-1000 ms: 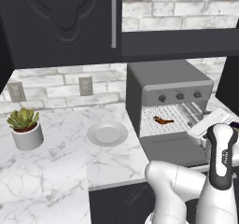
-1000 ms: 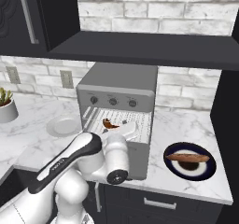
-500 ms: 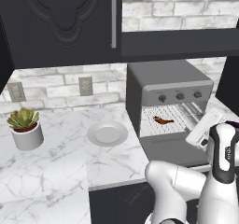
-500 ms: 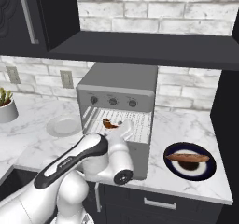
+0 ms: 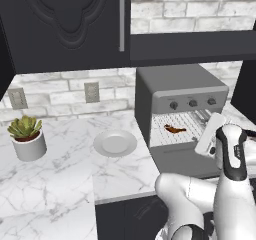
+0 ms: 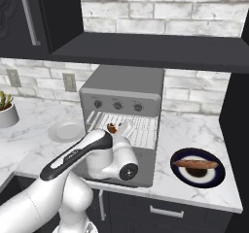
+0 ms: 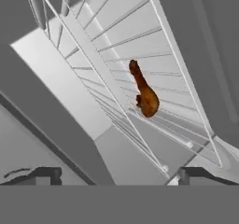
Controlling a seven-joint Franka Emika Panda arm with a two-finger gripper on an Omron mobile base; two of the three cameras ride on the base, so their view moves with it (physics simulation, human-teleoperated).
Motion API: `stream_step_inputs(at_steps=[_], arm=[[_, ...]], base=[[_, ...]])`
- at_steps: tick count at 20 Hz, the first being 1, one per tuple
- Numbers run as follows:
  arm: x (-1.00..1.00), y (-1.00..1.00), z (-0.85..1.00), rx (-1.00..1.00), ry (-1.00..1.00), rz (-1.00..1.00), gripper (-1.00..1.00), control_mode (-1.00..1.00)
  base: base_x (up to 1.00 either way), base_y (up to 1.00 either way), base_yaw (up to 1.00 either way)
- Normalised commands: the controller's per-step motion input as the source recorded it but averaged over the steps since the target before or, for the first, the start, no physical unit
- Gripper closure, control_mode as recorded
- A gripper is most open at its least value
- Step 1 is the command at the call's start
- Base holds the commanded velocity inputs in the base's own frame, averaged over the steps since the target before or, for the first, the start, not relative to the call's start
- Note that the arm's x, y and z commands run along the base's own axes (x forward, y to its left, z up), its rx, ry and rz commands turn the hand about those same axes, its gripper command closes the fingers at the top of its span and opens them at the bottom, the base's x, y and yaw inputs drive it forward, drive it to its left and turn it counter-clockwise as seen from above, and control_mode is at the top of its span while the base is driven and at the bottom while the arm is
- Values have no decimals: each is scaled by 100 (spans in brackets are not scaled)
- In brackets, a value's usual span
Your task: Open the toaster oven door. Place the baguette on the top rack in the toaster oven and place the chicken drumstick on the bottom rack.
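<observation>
Status: the toaster oven [image 6: 121, 115] stands on the desk [image 6: 194, 188] with its door down and the interior exposed. The chicken drumstick [image 7: 144, 92] lies on a wire rack [image 7: 121, 45] inside the cavity; which rack level it occupies cannot be confirmed from these views. The end effector [image 7: 116, 174] sits just outside the opening with both fingers spread wide and nothing between them.

Remaining item: the baguette [image 6: 195, 164] rests on a dark plate [image 6: 214, 176] on the desk, to the right of the oven and well apart from the end effector. An empty white plate [image 5: 115, 143] and a potted succulent [image 5: 27, 136] stand to the oven's left.

Handling assessment: the baguette is judged light, rigid and crusty, with low slip risk. Grasp at mid-length, fingers across the narrow width, to keep it balanced and level. Excess closing force could crack the crust. Its length calls for alignment with the rack wires on insertion.
</observation>
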Motion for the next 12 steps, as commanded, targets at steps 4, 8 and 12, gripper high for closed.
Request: stream_step_inputs(at_steps=[4, 8, 12], arm=[[61, 21, -60, -4, 4, 0, -100, -100], [48, 8, -59, 0, 2, 0, -100, -100], [31, 0, -28, 0, 0, 0, -100, -100]], base=[[0, 0, 0], [0, 0, 0], [0, 0, 0]])
